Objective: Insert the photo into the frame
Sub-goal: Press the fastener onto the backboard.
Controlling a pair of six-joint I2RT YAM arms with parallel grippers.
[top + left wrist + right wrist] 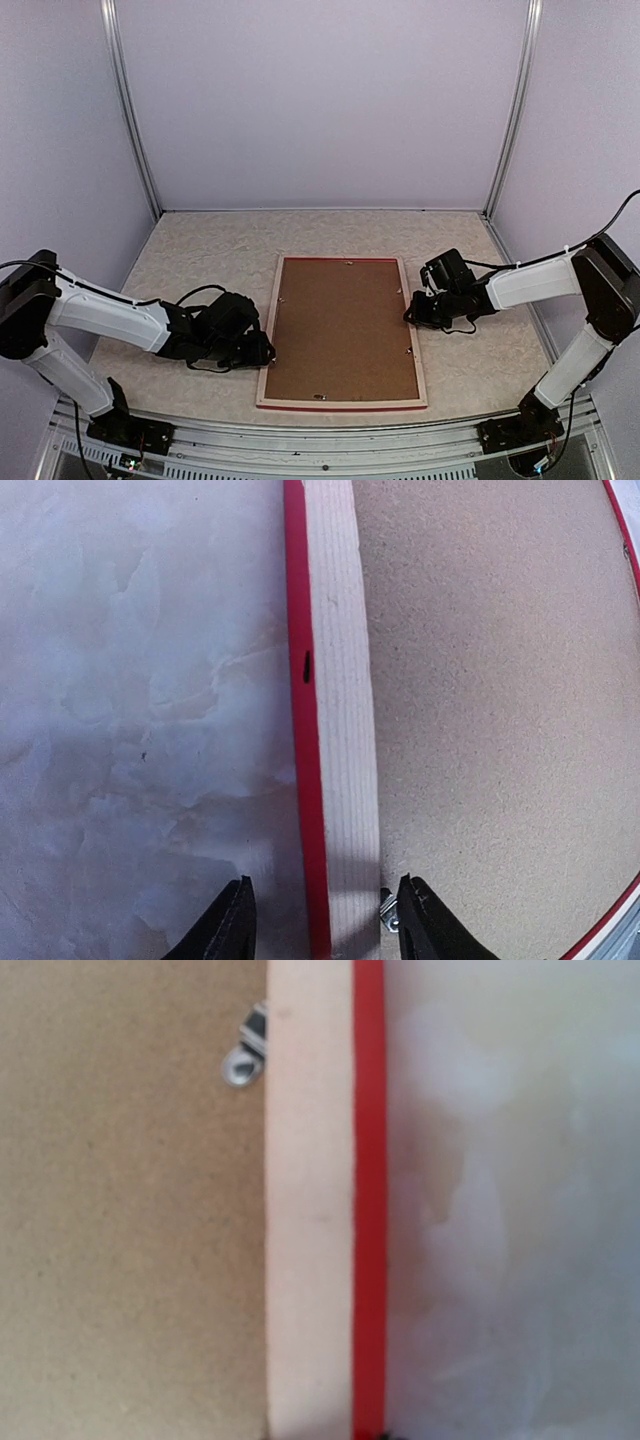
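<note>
Lab test booth: plain lilac walls (320, 100), aluminium posts (130, 110).

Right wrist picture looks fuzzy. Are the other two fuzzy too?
Right wrist: soft all over, the frame and its metal clip smeared. Left wrist: sharp, wood grain shows, though the straight frame edge bows, and shadow falls by the left gripper. Top external: clear, evenly lit, no glare.

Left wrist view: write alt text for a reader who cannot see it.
The left claw, open, straddles the pale wood rail and red edge of the frame. Brown backing board fills the right, marbled table the left; a metal clip sits beside one fingertip.
</note>
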